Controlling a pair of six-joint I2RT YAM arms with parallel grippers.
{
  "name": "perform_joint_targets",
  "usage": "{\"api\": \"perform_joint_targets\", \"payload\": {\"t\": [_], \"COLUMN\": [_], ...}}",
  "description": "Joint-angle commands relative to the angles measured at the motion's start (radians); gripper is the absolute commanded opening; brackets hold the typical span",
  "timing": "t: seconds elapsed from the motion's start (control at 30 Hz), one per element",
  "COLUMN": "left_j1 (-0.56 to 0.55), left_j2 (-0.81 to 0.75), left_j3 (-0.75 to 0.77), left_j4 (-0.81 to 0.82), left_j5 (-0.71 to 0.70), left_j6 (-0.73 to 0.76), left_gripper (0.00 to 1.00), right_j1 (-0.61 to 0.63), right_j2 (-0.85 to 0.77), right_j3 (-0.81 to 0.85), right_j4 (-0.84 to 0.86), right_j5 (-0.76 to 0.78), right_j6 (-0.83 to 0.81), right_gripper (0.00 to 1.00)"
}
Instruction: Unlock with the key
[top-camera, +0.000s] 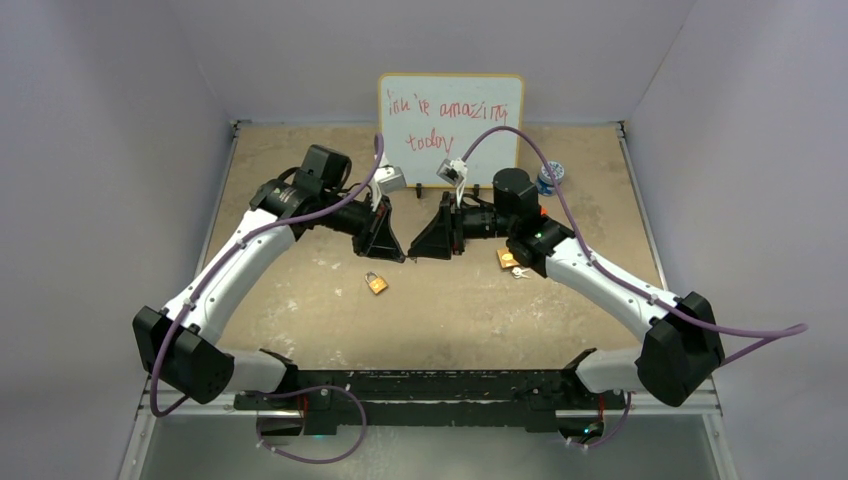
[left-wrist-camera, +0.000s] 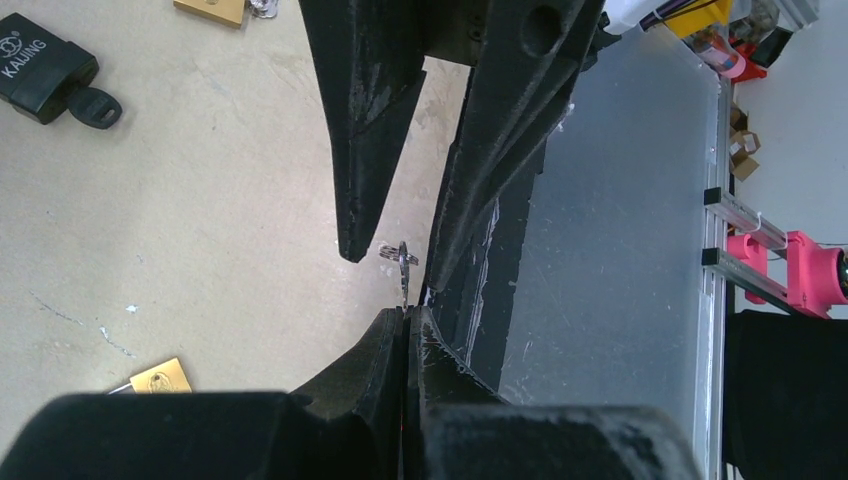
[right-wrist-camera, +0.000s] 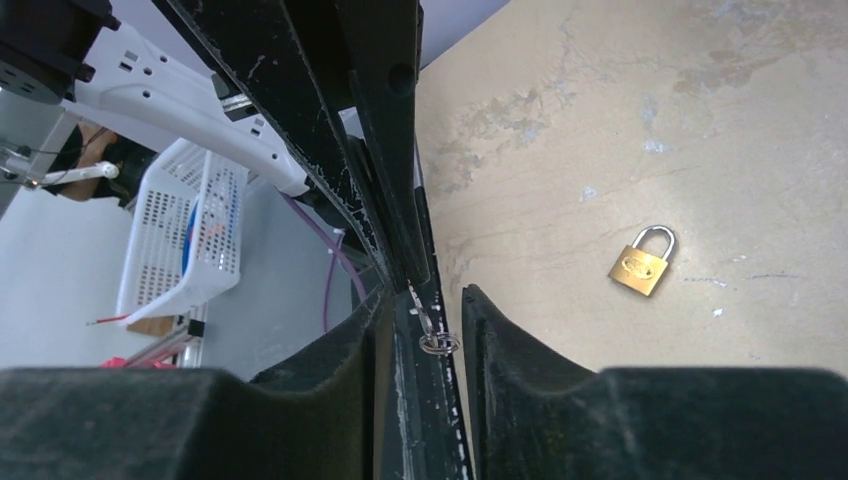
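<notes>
My two grippers meet tip to tip above the table's middle. My left gripper (top-camera: 400, 254) (left-wrist-camera: 405, 312) is shut on the blade of a small silver key (left-wrist-camera: 403, 272), whose ring (right-wrist-camera: 438, 343) points at the right gripper. My right gripper (top-camera: 414, 251) (right-wrist-camera: 427, 298) is open, its fingers on either side of the key's ring without closing on it. A brass padlock (top-camera: 376, 283) (right-wrist-camera: 642, 262) lies on the table just below the grippers; it also shows in the left wrist view (left-wrist-camera: 160, 378).
A second brass padlock (top-camera: 506, 259) with keys (top-camera: 520, 271) lies under the right arm. A black padlock (left-wrist-camera: 45, 68) with a key in it shows in the left wrist view. A whiteboard (top-camera: 450, 115) stands at the back, a small blue-white object (top-camera: 549, 177) beside it.
</notes>
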Motion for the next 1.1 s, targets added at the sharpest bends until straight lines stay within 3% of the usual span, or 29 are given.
{"api": "perform_joint_targets", "payload": {"t": [0.0,0.07,0.33,0.47,0.77,1.07], "left_j1": [-0.005,-0.006,-0.006,-0.006,-0.006,-0.006], "left_j2": [-0.019,-0.02,-0.02,-0.02,-0.021,-0.027], "left_j3": [0.0,0.001,0.001,0.003,0.008,0.011], "left_j4": [0.011,0.011,0.011,0.01,0.01,0.01], "left_j5": [0.024,0.019,0.021,0.017,0.023,0.032], "left_j6": [0.03,0.031,0.034,0.035,0.036,0.037], "left_gripper": [0.0,0.0,0.0,0.0,0.0,0.0], "right_j1": [0.009,0.011,0.016,0.017,0.019,0.021], "right_j2": [-0.032,-0.033,-0.02,-0.015,-0.009,-0.005], "right_j3": [0.026,0.02,0.014,0.015,0.015,0.012], "right_j4": [0.038,0.038,0.017,0.005,-0.033,-0.046], "right_j5": [-0.045,-0.056,-0.106,-0.133,-0.146,-0.137], "right_j6": [0.002,-0.004,-0.017,-0.027,-0.051,-0.056], "right_gripper": [0.27,0.21,0.26,0.2,0.3,0.28]}}
